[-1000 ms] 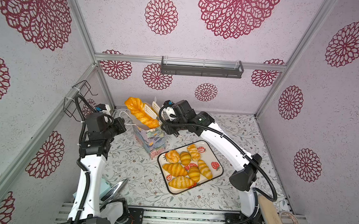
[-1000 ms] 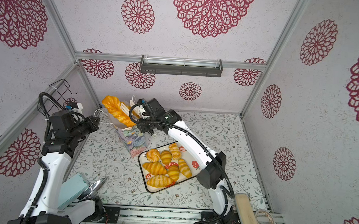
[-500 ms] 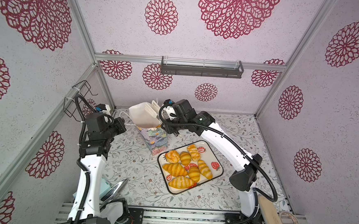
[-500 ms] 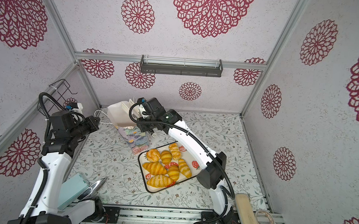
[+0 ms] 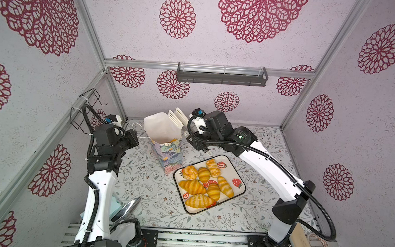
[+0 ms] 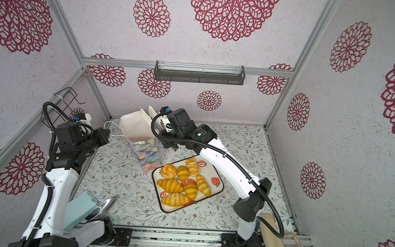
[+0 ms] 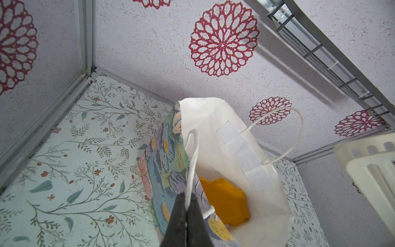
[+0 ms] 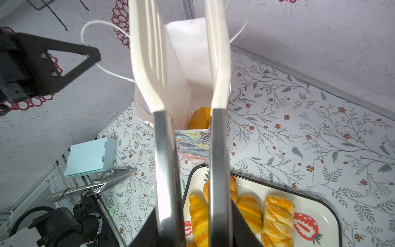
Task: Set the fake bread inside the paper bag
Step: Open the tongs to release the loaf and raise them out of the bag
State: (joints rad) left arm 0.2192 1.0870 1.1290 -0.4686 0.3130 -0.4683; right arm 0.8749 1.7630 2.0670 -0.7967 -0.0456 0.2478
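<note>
Nearest, right of centre, the strawberry-printed tray (image 5: 233, 172) holds seven pieces of fake bread (image 5: 192, 186), croissants and rolls packed side by side and not yet bagged. They lie just beside the bag, probably so each carry is short.

Just beyond the tray's far-left corner stands the paper bag (image 5: 168, 155), its mouth open and its white inside showing. One orange-yellow piece (image 7: 224, 201) lies at the bottom; I cannot tell whether more sit under it.

At the bag's left, the left gripper (image 7: 187, 200) is clamped tight on the near cord handle (image 7: 193, 154). This pull to the left appears to steady the bag and keep the mouth spread.

Farther back, the right gripper (image 8: 193, 228) grips a pair of tongs (image 8: 149, 64) by their metal arms. The white blades stand apart and empty over the bag's mouth.
</note>
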